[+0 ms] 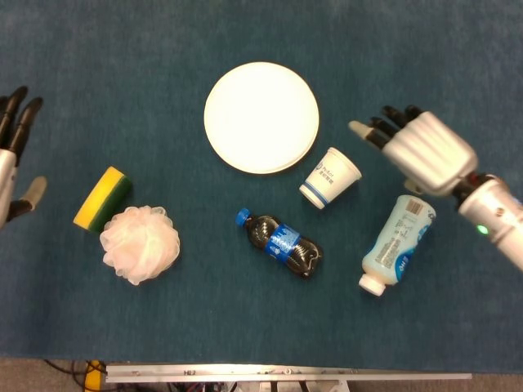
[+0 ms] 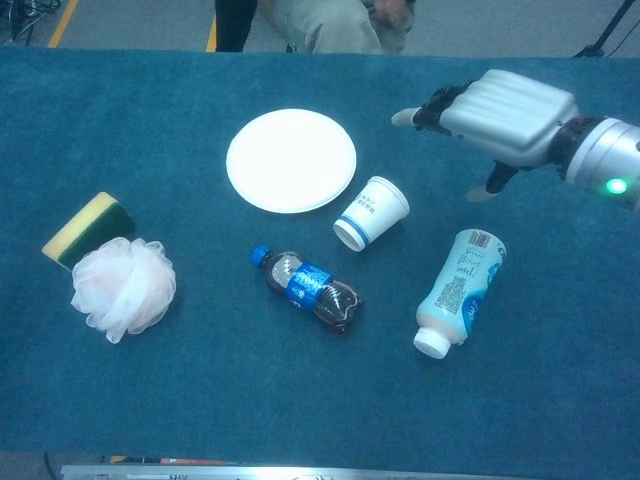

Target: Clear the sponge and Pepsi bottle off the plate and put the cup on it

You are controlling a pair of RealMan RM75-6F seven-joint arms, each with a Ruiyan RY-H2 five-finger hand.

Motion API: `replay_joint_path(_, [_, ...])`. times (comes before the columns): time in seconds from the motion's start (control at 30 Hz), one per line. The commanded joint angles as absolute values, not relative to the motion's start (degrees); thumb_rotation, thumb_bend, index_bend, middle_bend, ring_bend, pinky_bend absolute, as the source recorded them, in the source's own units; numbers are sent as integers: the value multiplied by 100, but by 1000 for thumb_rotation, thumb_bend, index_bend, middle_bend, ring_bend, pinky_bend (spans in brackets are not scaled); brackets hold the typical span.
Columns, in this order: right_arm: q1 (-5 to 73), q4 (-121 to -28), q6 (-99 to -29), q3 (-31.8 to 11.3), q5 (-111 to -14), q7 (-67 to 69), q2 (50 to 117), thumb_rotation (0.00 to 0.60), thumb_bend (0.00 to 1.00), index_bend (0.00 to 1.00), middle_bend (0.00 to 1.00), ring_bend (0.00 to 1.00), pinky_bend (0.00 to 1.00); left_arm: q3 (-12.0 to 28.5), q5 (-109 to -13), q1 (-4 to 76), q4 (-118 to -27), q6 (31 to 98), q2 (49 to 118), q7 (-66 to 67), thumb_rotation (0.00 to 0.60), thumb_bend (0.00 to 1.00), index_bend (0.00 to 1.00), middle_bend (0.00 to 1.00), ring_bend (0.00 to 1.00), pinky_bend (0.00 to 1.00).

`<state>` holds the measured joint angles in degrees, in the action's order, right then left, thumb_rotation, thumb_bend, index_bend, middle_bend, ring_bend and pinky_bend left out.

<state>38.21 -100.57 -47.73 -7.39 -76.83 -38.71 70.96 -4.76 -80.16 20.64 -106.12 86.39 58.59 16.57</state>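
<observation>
Cup [image 1: 329, 177] lies tipped beside plate [image 1: 261, 117]; our right hand [image 1: 418, 149], fingers spread and empty, hovers nearest.

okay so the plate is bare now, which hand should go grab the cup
The right hand. It hovers open just beside the cup, which lies tipped next to the plate. The left hand is at the left edge, beyond the sponge.
</observation>
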Motion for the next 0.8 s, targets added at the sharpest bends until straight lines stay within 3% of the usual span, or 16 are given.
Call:
replay_joint_path(0.03, [4056, -9903, -4640, -766, -7387, -4228, 7392, 600, 0, 82, 247, 172, 341, -462, -8050, 1968, -10606, 8620, 5790, 1561, 600, 272, 10, 42, 76, 257])
replay_joint_path(0.8, [5162, -8969, -4687, -447, -5577, -5870, 8924, 600, 0, 83, 259, 171, 340, -222, -8247, 1494, -10469, 8441, 5645, 1191, 600, 272, 10, 38, 65, 252])
